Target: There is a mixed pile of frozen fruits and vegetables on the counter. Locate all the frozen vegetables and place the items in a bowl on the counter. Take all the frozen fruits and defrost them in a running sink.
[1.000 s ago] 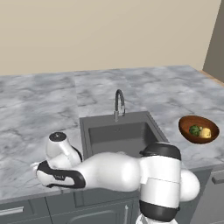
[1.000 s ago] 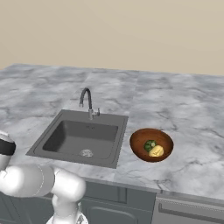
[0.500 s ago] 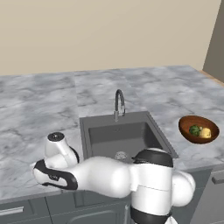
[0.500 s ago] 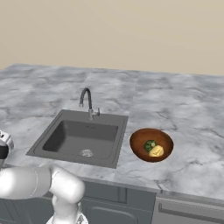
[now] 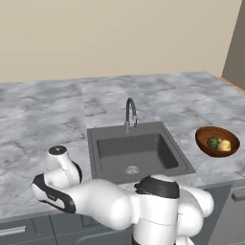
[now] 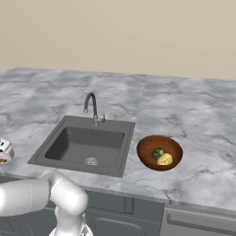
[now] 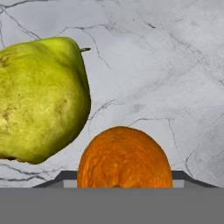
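Right at the hand camera, the orange ball (image 7: 124, 158) is seen filling the lower middle of the hand view, between the fingers of the gripper (image 7: 124, 181). Only dark edges of the gripper are made out on either side of the ball at the very bottom, so how wide the fingers stand, and whether the ball is actually pinched, cannot be told from these pictures. Just beside the ball, up and to the left in the hand view, the yellow-green round fruit (image 7: 41, 98) is seen lying on the marbled top, with its short stem pointed away; the two fruits look close but contact between them cannot be confirmed. From the left base view the arm is seen bent low over the counter edge to the left of the sink (image 5: 136, 153). Further along, the sink basin is seen bare down to its drain, and no water can be made out at the faucet (image 5: 130, 113). Beyond the sink on its far side, the bowl (image 6: 159, 152) is seen already holding the broccoli floret (image 6: 158, 152) and the potato (image 6: 164, 159), touching each other. Judged from this, the vegetable half is done; both fruits are left to be carried to the sink, and the water is judged not yet turned on. The orange ball is judged to be the item in hand.
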